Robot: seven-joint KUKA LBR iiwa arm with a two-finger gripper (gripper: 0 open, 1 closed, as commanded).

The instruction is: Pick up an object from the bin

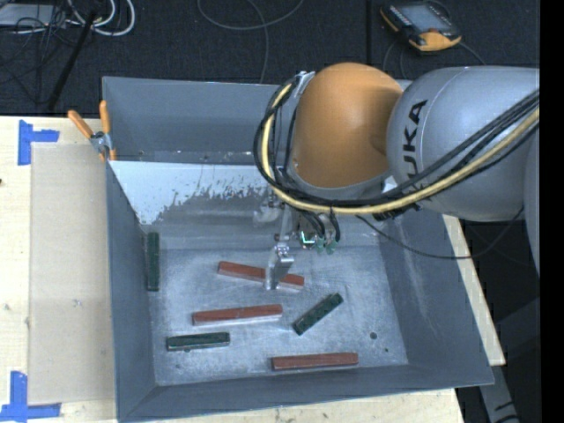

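In the camera view, the gripper (pixel 277 281) hangs low over the middle of the bin (pixel 176 139), beneath the arm's orange cover (pixel 344 126). Its tip overlaps the right part of a reddish-brown bar (pixel 242 271), which lies flat and slightly slanted on the bin floor. I cannot tell how far the gripper is open, or whether it has hold of that bar.

5 more bars lie around it:
- a second brown bar (pixel 236 314) is just in front;
- a slanted green bar (pixel 317 313) is near that one's right end;
- a third brown bar (pixel 315 360) and a second green bar (pixel 197 342) are toward the front wall;
- a third green bar (pixel 152 260) lies along the left wall.
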